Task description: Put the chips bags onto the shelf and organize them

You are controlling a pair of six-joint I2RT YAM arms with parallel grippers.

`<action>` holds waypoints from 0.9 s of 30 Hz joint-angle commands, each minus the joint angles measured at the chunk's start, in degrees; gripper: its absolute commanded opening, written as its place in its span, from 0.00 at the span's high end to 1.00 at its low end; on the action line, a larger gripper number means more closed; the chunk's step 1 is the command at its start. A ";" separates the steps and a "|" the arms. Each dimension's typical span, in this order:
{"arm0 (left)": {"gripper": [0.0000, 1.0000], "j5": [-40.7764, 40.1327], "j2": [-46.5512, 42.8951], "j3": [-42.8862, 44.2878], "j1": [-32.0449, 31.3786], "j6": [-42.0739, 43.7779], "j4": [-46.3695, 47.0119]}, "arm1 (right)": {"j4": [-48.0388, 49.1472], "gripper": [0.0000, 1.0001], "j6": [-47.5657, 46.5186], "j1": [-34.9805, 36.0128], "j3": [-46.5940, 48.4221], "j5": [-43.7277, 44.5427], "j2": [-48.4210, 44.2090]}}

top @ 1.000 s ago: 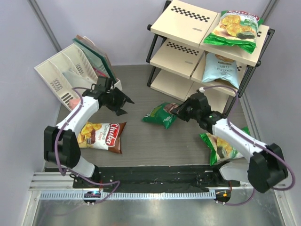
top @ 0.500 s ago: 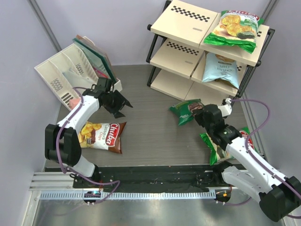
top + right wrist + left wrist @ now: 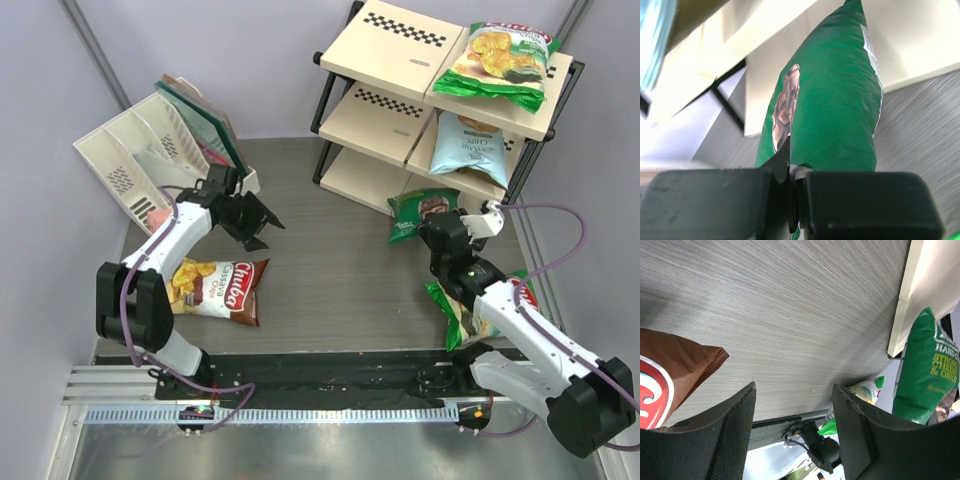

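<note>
The right gripper [image 3: 436, 228] is clamped shut on one end seam of a dark green bag [image 3: 423, 211], holding it just in front of the shelf [image 3: 390, 45], at the level of its lowest board. In the right wrist view the jaws [image 3: 792, 197] pinch the crimped edge, and the bag [image 3: 832, 115] runs lengthwise straight away from them, its free end pointing at that board's front edge. From above, its long axis slants toward the shelf's left side.

On the shelf's top tier, right half, a green-and-white bag [image 3: 497, 62] lies flat, its long axis running along the board. A light blue bag [image 3: 470, 145] lies on the middle tier directly below it, leaning over the front edge.

Another green-and-white bag [image 3: 456, 302] lies on the table [image 3: 330, 290] in front of the shelf's right end, partly under the right arm. The brown bag [image 3: 218, 288] lies flat well to the shelf's front left, its length running left to right.

The left gripper [image 3: 256, 222] hangs released and empty to the left of the shelf.
</note>
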 commanded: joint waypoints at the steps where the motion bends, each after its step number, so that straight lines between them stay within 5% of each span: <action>1: 0.37 2.35 1.01 2.66 -0.72 -0.30 0.69 | 6.68 0.99 1.38 -0.04 2.20 12.16 3.85; 9: 0.37 1.83 -0.39 0.82 -0.98 -0.12 0.07 | 7.23 0.99 13.05 0.04 1.05 22.70 14.04; 17: 0.37 1.04 -1.80 -0.14 -0.98 0.23 -0.37 | -3.23 0.99 33.28 0.04 3.95 19.29 23.54; 27: 0.37 1.21 -2.68 -0.76 -0.98 0.49 -0.37 | -4.65 0.99 42.61 -1.18 5.71 17.53 30.40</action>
